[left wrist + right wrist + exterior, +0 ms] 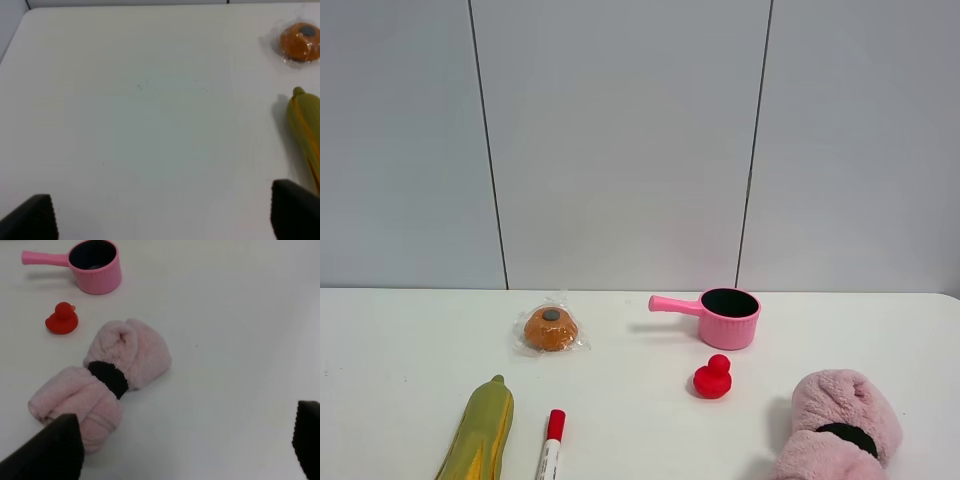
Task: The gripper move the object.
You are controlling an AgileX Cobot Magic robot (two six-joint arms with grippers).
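Observation:
The toy corn cob (480, 435), yellow with olive-green husk, lies on the white table (410, 340) at the front left, its lower end cut off by the frame. In the left wrist view the corn (305, 125) lies just beyond one black fingertip (295, 212). My left gripper (162, 220) is open and empty, its fingers wide apart over bare table. My right gripper (177, 450) is open and empty, and one fingertip (47, 450) stands in front of a pink fluffy roll (115, 377). Neither gripper shows in the exterior high view.
A wrapped orange bun (551, 329) lies behind the corn. A red-capped white marker (551, 445) lies right beside the corn. A pink pan (725, 316), a red toy duck (712, 378) and the pink fluffy roll (840, 425) are on the right.

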